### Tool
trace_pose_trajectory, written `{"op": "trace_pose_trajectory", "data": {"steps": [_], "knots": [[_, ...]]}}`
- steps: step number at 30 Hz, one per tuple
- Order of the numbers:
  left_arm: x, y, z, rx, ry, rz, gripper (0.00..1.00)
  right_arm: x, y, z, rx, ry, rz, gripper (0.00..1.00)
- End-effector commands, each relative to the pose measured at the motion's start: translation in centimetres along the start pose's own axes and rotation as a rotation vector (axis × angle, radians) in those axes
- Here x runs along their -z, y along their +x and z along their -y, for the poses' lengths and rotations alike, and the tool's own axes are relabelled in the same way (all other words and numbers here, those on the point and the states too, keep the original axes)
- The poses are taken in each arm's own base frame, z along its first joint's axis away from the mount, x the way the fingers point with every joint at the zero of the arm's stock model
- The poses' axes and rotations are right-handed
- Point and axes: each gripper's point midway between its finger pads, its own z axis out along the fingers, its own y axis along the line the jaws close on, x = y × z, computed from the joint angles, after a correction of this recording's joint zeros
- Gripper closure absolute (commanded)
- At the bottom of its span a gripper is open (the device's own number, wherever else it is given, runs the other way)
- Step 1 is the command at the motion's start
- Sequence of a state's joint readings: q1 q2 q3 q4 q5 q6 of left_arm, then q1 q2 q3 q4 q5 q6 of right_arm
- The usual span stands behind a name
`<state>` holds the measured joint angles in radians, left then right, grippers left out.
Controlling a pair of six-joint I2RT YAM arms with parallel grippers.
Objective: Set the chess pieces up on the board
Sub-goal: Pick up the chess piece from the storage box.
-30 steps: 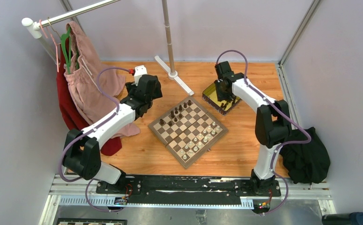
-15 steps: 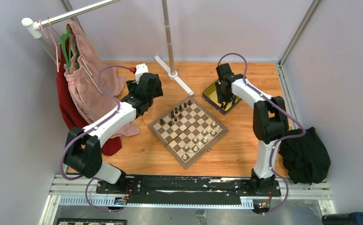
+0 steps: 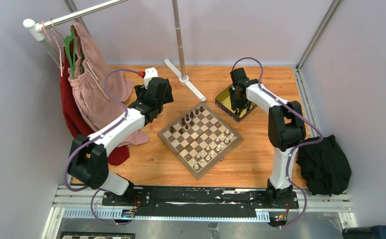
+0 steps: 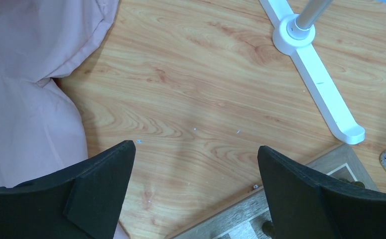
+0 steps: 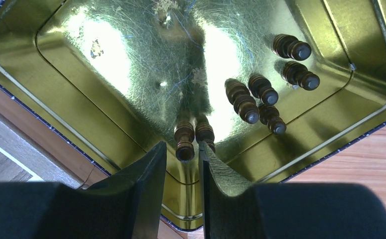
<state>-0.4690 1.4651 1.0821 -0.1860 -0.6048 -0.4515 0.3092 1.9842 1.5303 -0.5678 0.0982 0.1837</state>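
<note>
- The right pincer (image 5: 182, 145) reaches down into the yellow-gold tin (image 5: 106, 64). Its fingers are drawn close together on either side of one dark chess piece (image 5: 184, 141). I cannot tell whether they actually clamp it.
- A second dark shape (image 5: 204, 130) sits just beside that piece at 3 o'clock. It is another piece.
- More loose dark pieces (image 5: 253, 102) stand upright on the tin floor at 2 o'clock from the pincer, some bunched and two a little apart.
- The left pincer (image 4: 194, 149) hangs over bare tabletop (image 4: 205, 99) with its fingers wide apart and nothing between them.
- A corner of the board (image 4: 330, 164) shows at 4 o'clock of that wrist view, and pink cloth (image 4: 21, 74) lies at 9 o'clock. The white foot of a stand (image 4: 320, 89) lies at 2 o'clock.
- From above, the board (image 3: 195, 140) lies mid-tabletop, turned corner-on.
- The tin stands near the board at its 1 o'clock, and the left pincer is off it at 10 o'clock.
- Upright dark chessmen (image 3: 186, 119) stand along the board's 11 o'clock side.
- Pale chessmen (image 3: 213, 149) stand along its 4 o'clock side.
- A black cloth (image 3: 325, 164) is heaped at the tabletop's 4 o'clock edge.
</note>
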Motion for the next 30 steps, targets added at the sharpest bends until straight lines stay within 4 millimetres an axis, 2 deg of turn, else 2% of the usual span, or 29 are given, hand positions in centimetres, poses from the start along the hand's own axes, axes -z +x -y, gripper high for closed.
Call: {"op": "trace_pose_trajectory", "data": {"steps": [1, 7, 15, 22, 30], "knots": [[0.0, -0.8, 0.6, -0.003, 0.011, 0.019, 0.00, -0.6, 0.5, 0.2, -0.016, -0.009, -0.029, 0.66], [0.0, -0.6, 0.5, -0.006, 0.008, 0.016, 0.00, -0.8, 1.0, 0.2, -0.014, -0.012, -0.042, 0.69], [0.0, -0.6, 0.5, -0.001, 0.009, 0.016, 0.00, -0.6, 1.1, 0.3, -0.008, -0.006, -0.048, 0.80], [0.1, -0.6, 0.4, 0.002, 0.007, 0.018, 0.00, -0.3, 0.7, 0.4, -0.007, -0.005, -0.037, 1.00], [0.3, -0.6, 0.2, 0.001, 0.005, 0.020, 0.00, 0.5, -0.5, 0.3, -0.020, -0.012, -0.001, 1.00]]}}
